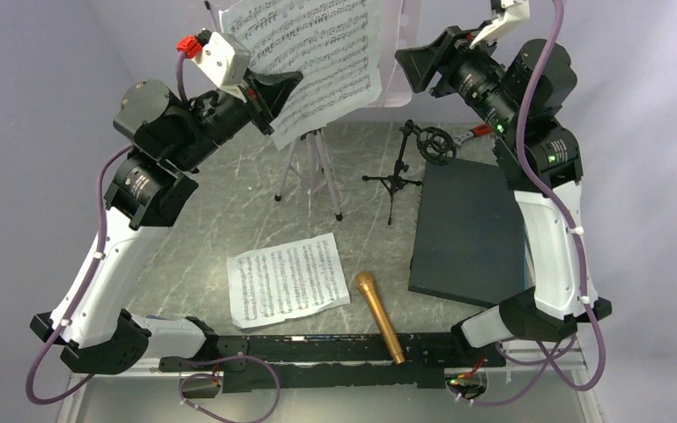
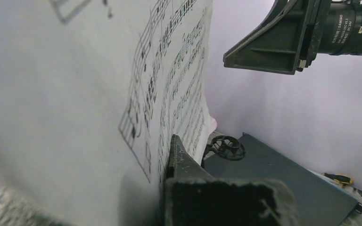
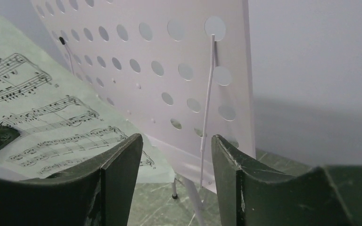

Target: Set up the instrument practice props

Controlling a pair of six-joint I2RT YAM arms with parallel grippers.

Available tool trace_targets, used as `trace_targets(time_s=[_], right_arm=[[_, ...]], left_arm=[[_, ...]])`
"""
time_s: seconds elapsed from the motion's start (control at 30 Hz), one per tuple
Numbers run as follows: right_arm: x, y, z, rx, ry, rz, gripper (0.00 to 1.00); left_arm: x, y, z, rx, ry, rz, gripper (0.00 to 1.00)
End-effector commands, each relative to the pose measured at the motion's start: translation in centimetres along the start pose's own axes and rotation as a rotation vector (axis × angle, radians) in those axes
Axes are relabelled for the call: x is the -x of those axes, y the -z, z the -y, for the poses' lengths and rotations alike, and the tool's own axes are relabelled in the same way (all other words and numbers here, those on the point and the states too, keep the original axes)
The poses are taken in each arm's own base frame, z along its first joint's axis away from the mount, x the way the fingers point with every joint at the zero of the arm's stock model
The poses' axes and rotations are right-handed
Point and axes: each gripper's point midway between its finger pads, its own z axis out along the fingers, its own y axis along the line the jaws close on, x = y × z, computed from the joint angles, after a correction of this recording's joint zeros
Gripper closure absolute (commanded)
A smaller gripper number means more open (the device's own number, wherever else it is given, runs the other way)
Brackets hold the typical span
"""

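Overhead, upper left: the left gripper (image 1: pixel 275 95) clamps the music sheet (image 1: pixel 317 53) propped on the lilac music stand (image 3: pixel 193 49). Only the right wrist view shows the right gripper (image 3: pixel 175 139) parted, apparently short of the stand's perforated edge. A second sheet (image 1: pixel 288 280) and gold microphone (image 1: pixel 379 315) lie lower centre.

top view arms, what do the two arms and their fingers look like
Left arm and right arm: white shells on the long links, black joint housings, purple cables along each. Fingers are dark, scuffed wedges. The left wrist's white camera block carries a red plug; green lights glow on the right arm.
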Motion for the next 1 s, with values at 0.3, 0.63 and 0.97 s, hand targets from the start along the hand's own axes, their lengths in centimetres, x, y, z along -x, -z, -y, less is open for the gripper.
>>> trace_targets(time_s=[0.3,0.63,0.97], right_arm=[[1.2,-1.8,0.6,-0.023,-0.029,0.045,0.6],[0.0,-3.3,1.8,-0.063,-0.023,0.022,0.68],[-0.9,-4.6,2.1,-0.057,-0.018,0.008,0.69]], left_arm=[[2.3,-0.3,-1.3,0.055,-0.071,0.043,0.97],[2.4,-1.4,-2.4,0.105,-0.056,0.052,0.97],[2.1,-2.8,-2.6,0.102,-0.048,0.067,0.97]])
